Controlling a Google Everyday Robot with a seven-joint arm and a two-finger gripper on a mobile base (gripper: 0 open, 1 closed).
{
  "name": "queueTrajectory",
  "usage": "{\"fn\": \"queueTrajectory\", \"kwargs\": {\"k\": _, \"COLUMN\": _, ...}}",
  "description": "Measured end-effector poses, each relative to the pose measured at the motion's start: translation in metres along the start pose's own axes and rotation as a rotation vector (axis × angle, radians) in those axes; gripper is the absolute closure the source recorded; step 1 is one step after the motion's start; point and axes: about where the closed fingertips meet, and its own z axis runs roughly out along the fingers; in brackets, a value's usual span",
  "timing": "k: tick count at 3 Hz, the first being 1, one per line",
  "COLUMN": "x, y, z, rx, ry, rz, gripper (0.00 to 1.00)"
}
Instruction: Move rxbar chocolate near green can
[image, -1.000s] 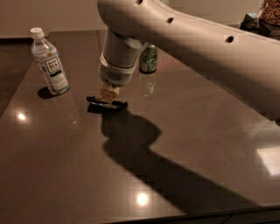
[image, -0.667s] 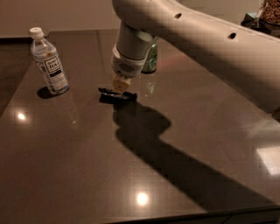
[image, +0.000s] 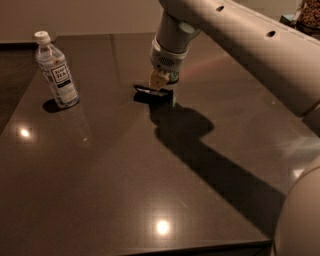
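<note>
Currently: claw (image: 159, 82) hangs low over the dark glossy desk (image: 100, 190), toward the far edge and about midway along it. It appears closed narrow on the small flat black foil-wrapped rxbar chocolate (image: 150, 92), taking it near mid-length. The bar lies level, either just clear of the surface or grazing it (cannot tell which), with its shadow directly beneath. The green metal drink can (image: 174, 78) is almost wholly hidden behind the claw, with only a green sliver showing at its right side, so the bar sits just beside it. A clear plastic water bottle with white cap (image: 56, 70) stands upright near the far left corner, well apart. Handling judgement: the bar is light, thin and somewhat bendy, with slick foil and flimsy crimped ends. Best held across the short width at the middle, where it is stiffest. A hold at one end would likely let it droop or slip. A moderate squeeze should suffice.
</note>
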Motion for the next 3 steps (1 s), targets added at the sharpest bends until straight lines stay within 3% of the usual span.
{"fn": "queueTrajectory", "kwargs": {"k": 2, "x": 0.042, "y": -0.029, "z": 0.007, "rx": 0.014, "ry": 0.05, "rz": 0.0, "gripper": 1.0}}
{"fn": "queueTrajectory", "kwargs": {"k": 3, "x": 0.064, "y": -0.039, "z": 0.004, "rx": 0.022, "ry": 0.09, "rz": -0.004, "gripper": 0.76}}
